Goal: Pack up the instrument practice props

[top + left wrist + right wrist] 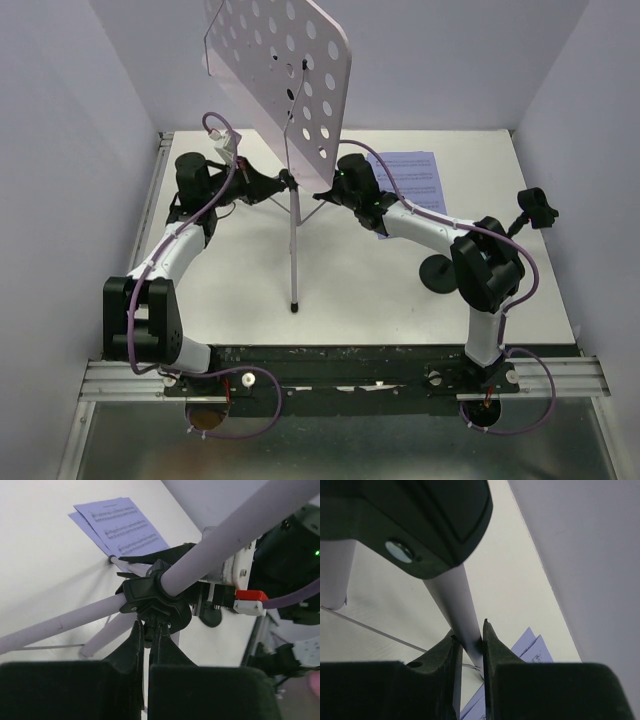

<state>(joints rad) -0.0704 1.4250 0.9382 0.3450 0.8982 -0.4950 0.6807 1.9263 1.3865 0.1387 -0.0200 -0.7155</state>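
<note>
Checking the music stand [285, 80] first: what has each claw got? — Supervisor

Left claw [150, 630]: fingers drawn tight together on the underside of the black collar [155, 597], the hub where the legs meet the pole [225, 540]. Right claw [468, 630]: narrow, a finger pressed to each side of one leg [462, 615]. — Inspector

Which way does that leg run from the right claw? — Supervisor

Its long axis crosses the grip. It comes down from the hub above the claw, passes between the fingers, and slants on past the fingertips toward the table [380, 300]. The collar sits straight ahead of the left claw's fingertips and touches them. The pole runs through the collar, up and off to that claw's right. — Inspector

Which arm is better placed for the next step? — Supervisor

In my judgement the next step is folding the legs in. The left claw is the nearer one to the hinge, so it suits steadying. The right claw is further out along the leg, so it has the leverage to swing the leg toward the pole. The leg can only pivot about the collar, and pulling along its length would drag the whole stand. The plate up top looks heavy enough to tip it. — Inspector

Other props? — Supervisor

The pages [415, 180] lie flat beyond the right claw, apart from it. One clip holder [438, 272] stands outside the right arm, untouched. I cannot see the other items. — Inspector
</note>
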